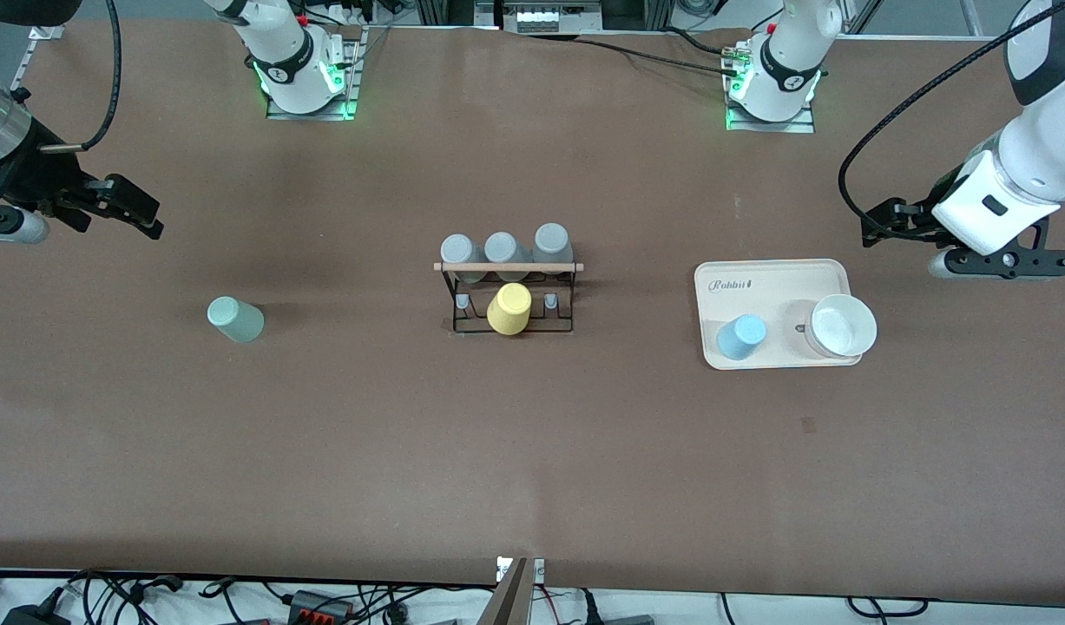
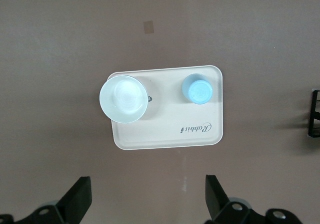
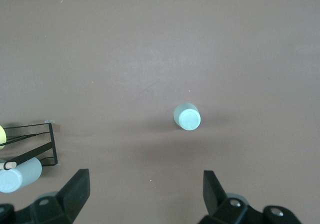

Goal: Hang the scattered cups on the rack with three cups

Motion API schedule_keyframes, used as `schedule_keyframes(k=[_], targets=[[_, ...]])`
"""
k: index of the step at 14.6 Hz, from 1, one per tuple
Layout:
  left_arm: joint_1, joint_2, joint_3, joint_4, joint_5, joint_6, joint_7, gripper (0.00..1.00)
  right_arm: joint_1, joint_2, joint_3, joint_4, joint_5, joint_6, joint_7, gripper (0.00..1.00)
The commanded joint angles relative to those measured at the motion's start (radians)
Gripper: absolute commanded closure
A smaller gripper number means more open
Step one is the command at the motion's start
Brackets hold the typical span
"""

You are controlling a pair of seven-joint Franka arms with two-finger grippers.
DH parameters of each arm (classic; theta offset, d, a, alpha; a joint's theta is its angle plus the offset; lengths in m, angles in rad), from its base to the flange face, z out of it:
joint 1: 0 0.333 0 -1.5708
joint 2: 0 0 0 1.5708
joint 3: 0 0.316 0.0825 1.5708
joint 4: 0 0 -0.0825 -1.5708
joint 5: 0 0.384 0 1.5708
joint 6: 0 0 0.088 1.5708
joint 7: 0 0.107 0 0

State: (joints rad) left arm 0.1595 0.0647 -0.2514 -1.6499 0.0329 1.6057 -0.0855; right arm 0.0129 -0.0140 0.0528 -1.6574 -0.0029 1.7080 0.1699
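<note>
The rack is standing at the middle of the table, with three grey cups hanging along its wooden rod and a yellow cup sitting on a lower peg on the side nearer the front camera, while both loose cups are waiting well apart from it. The mint-green cup is standing mouth-down on the bare table toward the right arm's end, its long axis upright, and the right gripper is hanging in the air close to that end of the table with its fingers spread wide and nothing between them; in the right wrist view the cup is showing just ahead of the open fingers, near the midline of the gap, so a short advance and a drop would likely straddle it. The light blue cup is standing upright on the cream tray toward the left arm's end, beside a white bowl. The left gripper is hovering off the tray's edge toward the arm bases, also wide open and empty; its wrist view is showing the cup ahead and a little off the midline. Each arm is therefore sitting nearer its own cup, and neither cup is being touched yet.
</note>
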Motion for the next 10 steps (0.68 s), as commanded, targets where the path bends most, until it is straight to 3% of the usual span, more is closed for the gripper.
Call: schedule_keyframes(k=[1,10], targets=[[0.012,0.0,-0.005,0.013,-0.013,-0.013,-0.003,0.0,-0.005,0.026,0.001,0.053,0.024,-0.051,-0.017,0.0],[0.009,0.024,-0.002,0.019,-0.016,-0.01,-0.003,0.0,-0.001,0.042,0.004,0.08,0.011,-0.068,-0.015,0.0]])
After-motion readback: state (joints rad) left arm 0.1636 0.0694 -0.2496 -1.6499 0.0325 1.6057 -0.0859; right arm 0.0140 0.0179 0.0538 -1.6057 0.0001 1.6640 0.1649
